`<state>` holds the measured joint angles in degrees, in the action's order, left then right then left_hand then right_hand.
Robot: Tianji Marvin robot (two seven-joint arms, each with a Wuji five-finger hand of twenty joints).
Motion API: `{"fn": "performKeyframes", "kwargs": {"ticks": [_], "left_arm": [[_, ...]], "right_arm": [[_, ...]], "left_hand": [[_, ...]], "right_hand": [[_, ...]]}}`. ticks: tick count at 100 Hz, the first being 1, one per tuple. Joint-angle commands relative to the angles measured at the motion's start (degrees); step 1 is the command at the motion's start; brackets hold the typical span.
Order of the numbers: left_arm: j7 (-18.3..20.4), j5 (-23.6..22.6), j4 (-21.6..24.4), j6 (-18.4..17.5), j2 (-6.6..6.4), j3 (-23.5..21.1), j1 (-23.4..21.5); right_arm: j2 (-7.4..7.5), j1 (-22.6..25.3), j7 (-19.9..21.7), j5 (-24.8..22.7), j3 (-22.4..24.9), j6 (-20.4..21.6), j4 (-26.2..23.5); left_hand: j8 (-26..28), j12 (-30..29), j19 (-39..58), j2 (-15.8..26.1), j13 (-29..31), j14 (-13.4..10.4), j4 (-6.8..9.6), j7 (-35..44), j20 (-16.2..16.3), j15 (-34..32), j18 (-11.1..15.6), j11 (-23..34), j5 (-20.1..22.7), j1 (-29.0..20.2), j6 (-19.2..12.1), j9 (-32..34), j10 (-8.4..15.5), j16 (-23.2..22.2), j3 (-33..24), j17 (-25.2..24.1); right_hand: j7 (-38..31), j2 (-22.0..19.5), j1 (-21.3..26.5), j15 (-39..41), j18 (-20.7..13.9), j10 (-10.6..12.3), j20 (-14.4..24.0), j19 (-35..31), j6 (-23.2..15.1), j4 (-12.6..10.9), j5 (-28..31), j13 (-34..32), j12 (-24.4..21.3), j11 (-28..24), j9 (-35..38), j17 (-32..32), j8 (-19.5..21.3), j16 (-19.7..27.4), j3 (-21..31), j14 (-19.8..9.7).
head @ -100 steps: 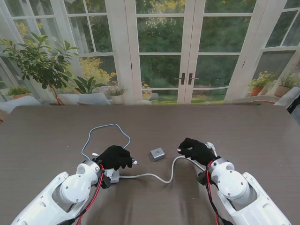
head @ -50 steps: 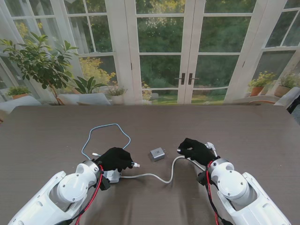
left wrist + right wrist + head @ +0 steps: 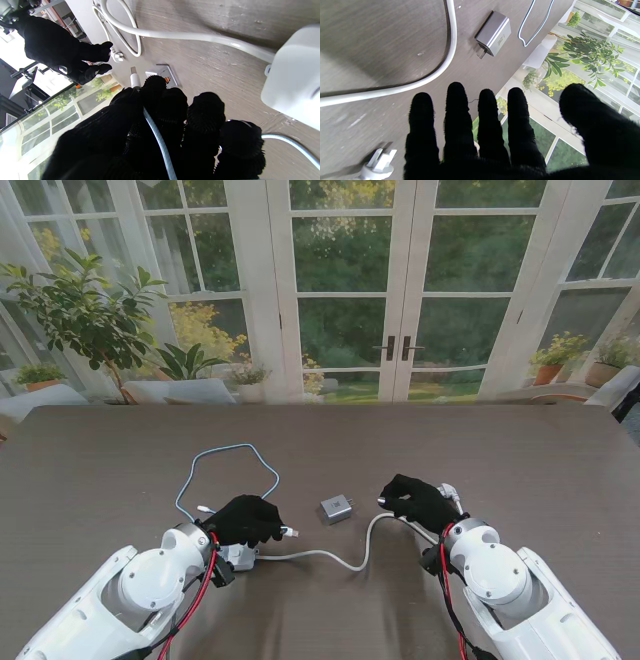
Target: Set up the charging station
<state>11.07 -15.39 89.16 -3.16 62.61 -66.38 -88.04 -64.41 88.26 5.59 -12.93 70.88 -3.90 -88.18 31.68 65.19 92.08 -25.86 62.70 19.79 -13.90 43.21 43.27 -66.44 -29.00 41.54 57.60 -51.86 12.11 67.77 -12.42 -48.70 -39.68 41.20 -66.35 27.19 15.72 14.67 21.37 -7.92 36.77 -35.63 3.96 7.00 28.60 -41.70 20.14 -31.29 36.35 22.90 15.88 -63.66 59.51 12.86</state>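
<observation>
Stand view: left hand (image 3: pixel 246 519) closed around a pale blue cable (image 3: pixel 232 449), its white plug tip (image 3: pixel 289 531) pointing toward the grey charger block (image 3: pixel 336 508) mid-counter (image 3: pixel 520 460). Right hand (image 3: pixel 418 500) rests farther right, holding nothing. Left wrist view alone shows the cable (image 3: pixel 157 140) threaded between curled fingers (image 3: pixel 208 110) and a white power strip (image 3: pixel 295 75) beside them. Right wrist view alone shows the fingers (image 3: pixel 456 117) spread, the charger's prongs (image 3: pixel 482 53), and a white plug (image 3: pixel 378 162) nearby.

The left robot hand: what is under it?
Under the left robot hand lie a thin cable, which it grips, and a white power strip. Most of the strip is covered.
</observation>
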Motion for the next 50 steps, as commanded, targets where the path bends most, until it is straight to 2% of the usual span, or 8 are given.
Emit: {"fn": "performKeyframes", "kwargs": {"ticks": [1,29,43,50], "left_arm": [[2.0,0.7,0.7,0.4,-0.13,-0.5,-0.4],[4.6,0.9,1.7,-0.9,-0.83,-3.0,-1.8],[5.5,2.3,2.2,-1.7,-0.99,-4.5,-2.7],[5.6,2.6,2.2,-2.0,-0.98,-5.0,-3.1]], "right_arm": [[-0.15,0.2,0.5,-0.3,-0.2,0.5,-0.1],[-0.4,-0.2,-2.2,-3.6,-1.6,1.5,-0.4],[-0.67,-1.6,-4.6,-6.8,-3.6,1.7,0.0],[-0.66,-2.6,-5.6,-9.2,-4.8,2.0,0.5]], "left_hand": [[2.8,-0.1,3.9,1.0,1.7,1.5,0.29,7.3,1.5,-2.4,-1.1,1.3,0.5,-3.1,-4.4,3.0,1.2,-1.0,-5.8,1.1],[4.0,-0.5,4.9,1.3,-0.6,1.2,-0.03,7.9,2.0,-2.0,0.2,-0.5,0.8,-2.5,-4.4,0.7,1.0,-1.0,-6.8,1.5],[4.5,4.5,4.0,1.8,-3.0,1.0,0.37,7.5,3.2,-1.4,1.5,-2.0,0.7,-3.2,-4.2,-1.5,0.4,-1.8,-5.7,-0.3],[4.7,5.1,3.9,1.8,-3.3,0.9,0.43,7.5,3.4,-1.6,1.7,-2.3,0.6,-3.4,-4.1,-1.8,0.1,-2.0,-5.6,-0.5]], "right_hand": [[24.3,-1.1,-1.8,0.5,-0.1,-0.2,0.6,1.4,0.0,-0.5,1.1,-2.2,-0.1,0.7,1.0,0.3,-0.5,43.5,-0.5,-0.3],[24.1,-0.6,-1.3,0.6,-0.1,0.1,0.5,1.2,-0.5,-0.5,1.1,-2.3,-0.1,0.6,0.9,0.8,-0.4,43.5,-0.3,-0.6],[23.8,1.6,-0.3,0.6,-0.3,0.6,0.5,1.1,-1.1,-0.2,0.6,-2.1,-0.1,0.3,0.1,1.0,-0.3,43.6,-0.1,-0.9],[23.5,3.2,0.2,0.7,-0.5,1.1,0.5,0.8,-1.5,0.0,0.2,-2.2,0.0,0.1,-0.2,1.2,-0.1,43.6,0.1,-1.1]]}}
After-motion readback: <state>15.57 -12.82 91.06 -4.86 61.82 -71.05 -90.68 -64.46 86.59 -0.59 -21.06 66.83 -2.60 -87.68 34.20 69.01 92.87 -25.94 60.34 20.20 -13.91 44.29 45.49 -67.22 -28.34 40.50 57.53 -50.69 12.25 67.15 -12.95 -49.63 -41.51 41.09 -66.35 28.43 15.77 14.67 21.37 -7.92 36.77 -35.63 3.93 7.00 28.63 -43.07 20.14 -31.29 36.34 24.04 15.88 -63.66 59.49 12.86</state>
